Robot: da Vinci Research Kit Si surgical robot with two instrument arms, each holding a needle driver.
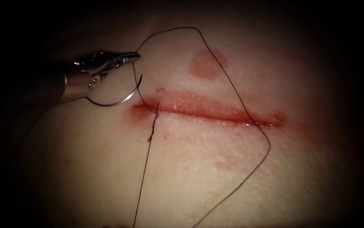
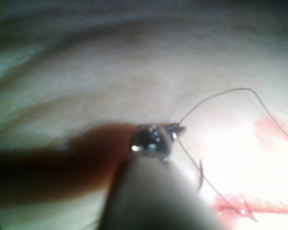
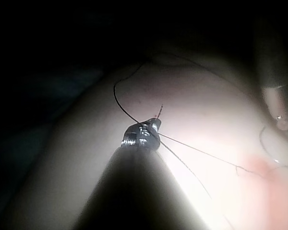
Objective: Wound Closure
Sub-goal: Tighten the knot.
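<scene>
The left tool [image 1: 134, 55] has its jaws clenched on the thread [image 1: 237, 90] above the needle's point, and the needle [image 1: 113, 102] lies below it as a curve, on the surface [image 1: 199, 177], its point turned up just beside the left end of the cut [image 1: 209, 110]. No part of the needle is in the tissue. That grip doesn't keep the needle off the surface (judgement: not a driving grip, since the body of the curve isn't held).

From the jaws the thread rises in a wide loop over the far side, crosses the cut near its right end, sweeps round on the near side and runs off the lower edge. A second strand [image 1: 145, 177] comes out of the tissue at the cut's left end and runs straight down the near side, w/ a small dark tag where it exits.

In the right wrist view the right tool [image 3: 156, 124] sits close above pale tissue, thread draped across its tip; whether it grips that thread or its jaws are parted, cannot tell.

Room: the tissue right of the cut's middle is open apart from the loop. The left end is crowded w/ tool, needle and strand near together. Red fluid [image 1: 205, 65] stains a patch beyond the cut.
</scene>
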